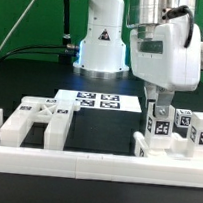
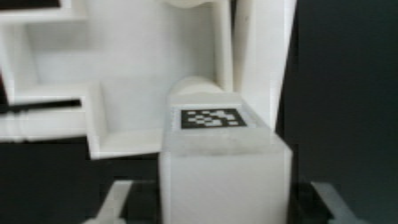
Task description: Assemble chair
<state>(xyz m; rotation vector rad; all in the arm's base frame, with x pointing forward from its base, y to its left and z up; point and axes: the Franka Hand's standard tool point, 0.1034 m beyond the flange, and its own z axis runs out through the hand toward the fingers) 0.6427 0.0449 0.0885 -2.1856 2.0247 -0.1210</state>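
Note:
In the exterior view my gripper (image 1: 158, 102) hangs at the right, shut on a white chair leg (image 1: 158, 123) that stands upright and shows two square tags. The leg's lower end meets another white chair part (image 1: 143, 146) just behind the border wall; I cannot tell whether it is seated in it. In the wrist view the leg (image 2: 214, 130) runs between my fingers (image 2: 121, 200), its end tag facing the camera. Beyond it lies a white slotted chair panel (image 2: 71, 95). More tagged chair blocks (image 1: 192, 128) stand right of the leg.
A slotted chair panel with tagged pieces (image 1: 33, 118) lies at the exterior view's left. The marker board (image 1: 98, 99) lies flat in the middle, before the robot base (image 1: 100, 44). A long low white border wall (image 1: 83, 166) runs along the front.

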